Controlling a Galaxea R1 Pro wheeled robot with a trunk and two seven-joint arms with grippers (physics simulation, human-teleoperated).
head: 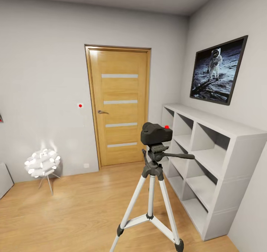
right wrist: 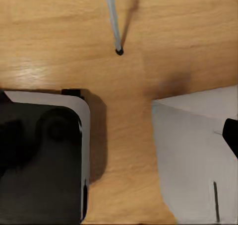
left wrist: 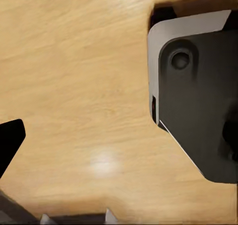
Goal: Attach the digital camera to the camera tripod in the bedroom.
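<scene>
Sitting on tripod head: digital camera (head: 156,133), red dot up.
Tripod: camera tripod (head: 152,192) on wood floor (head: 74,211), beside white cube shelf (head: 207,159).
Fingers: spread or pressed, cannot tell.

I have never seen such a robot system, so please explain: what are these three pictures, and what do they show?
They are renders from a simulated two-armed robot on wheels. The big picture comes from its head camera. It shows a bedroom with the camera tripod standing on the wood floor, and the digital camera sitting on its head. Beside it are a white shelf, a door and an astronaut poster. The two small pictures come from cameras near each hand, looking down at the floor and parts of the robot's own body. Nothing is seen held.
</scene>
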